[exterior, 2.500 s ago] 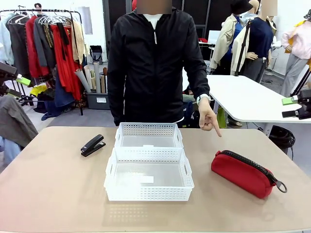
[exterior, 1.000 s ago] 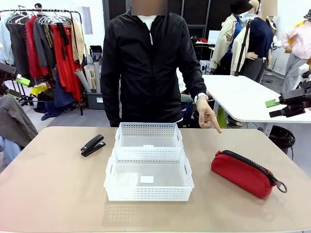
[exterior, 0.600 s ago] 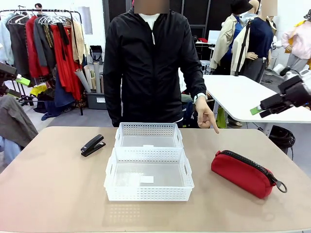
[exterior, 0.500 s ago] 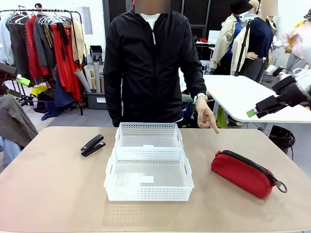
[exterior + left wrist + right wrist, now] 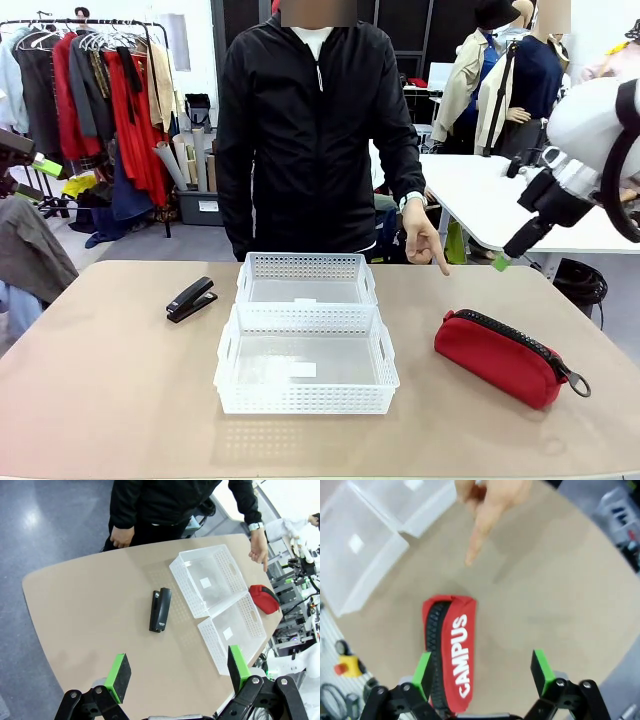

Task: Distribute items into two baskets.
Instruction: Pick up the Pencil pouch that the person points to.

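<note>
Front view: mid-frame on the worktop (image 5: 120, 400), the near basket (image 5: 305, 400) and far basket (image 5: 306, 265) sit end to end, each holding just a small white label on its clear bottom. The stapler (image 5: 190, 299) lies left of them, the red pouch (image 5: 505, 357) at lower right, a person's finger (image 5: 440, 265) pointing toward it.

Left wrist view: the left hand (image 5: 177, 672) is spread apart at the bottom, the stapler mid-frame.

Right wrist view: the right hand (image 5: 482, 672) gapes open, the pouch low between its fingers, the baskets upper left.
</note>
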Controlling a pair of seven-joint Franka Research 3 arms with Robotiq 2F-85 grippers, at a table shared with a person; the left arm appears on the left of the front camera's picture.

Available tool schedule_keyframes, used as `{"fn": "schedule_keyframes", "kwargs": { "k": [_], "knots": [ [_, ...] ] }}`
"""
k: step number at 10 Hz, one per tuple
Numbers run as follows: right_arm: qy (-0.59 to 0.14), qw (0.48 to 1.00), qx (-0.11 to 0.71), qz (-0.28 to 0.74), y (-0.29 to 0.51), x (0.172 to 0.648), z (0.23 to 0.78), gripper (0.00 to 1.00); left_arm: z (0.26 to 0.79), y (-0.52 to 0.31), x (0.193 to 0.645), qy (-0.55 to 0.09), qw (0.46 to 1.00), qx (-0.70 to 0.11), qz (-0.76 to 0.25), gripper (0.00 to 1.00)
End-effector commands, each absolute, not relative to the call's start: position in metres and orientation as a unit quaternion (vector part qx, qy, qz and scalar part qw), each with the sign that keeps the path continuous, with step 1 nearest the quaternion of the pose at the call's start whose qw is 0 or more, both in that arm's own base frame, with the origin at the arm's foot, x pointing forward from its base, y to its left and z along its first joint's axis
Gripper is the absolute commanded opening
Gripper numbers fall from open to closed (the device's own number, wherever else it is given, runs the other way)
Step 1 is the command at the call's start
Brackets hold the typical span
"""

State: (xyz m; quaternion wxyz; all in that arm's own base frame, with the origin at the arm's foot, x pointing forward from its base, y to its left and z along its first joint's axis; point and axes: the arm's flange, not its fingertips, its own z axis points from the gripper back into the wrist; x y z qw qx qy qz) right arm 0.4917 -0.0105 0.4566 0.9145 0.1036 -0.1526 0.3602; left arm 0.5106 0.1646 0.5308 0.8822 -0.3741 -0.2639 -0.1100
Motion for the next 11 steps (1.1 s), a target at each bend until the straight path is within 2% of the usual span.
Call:
{"fn": "schedule_keyframes", "kwargs": {
  "k": [1, 7, 11],
  "knots": [
    [-0.129, 0.919, 0.054, 0.368, -0.005, 0.49, 0.454, 1.0, 0.532, 0.165, 0.51, -0.267, 0.88, -0.378, -0.108, 1.0],
    [-0.078, 0.902, 0.016, 0.424, 0.008, 0.462, 0.435, 1.0, 0.532, 0.165, 0.51, -0.267, 0.88, -0.378, -0.108, 1.0],
    [-0.09, 0.894, -0.01, 0.438, 0.021, 0.433, 0.434, 1.0, 0.532, 0.165, 0.51, -0.267, 0.88, -0.378, -0.108, 1.0]
  ]
}}
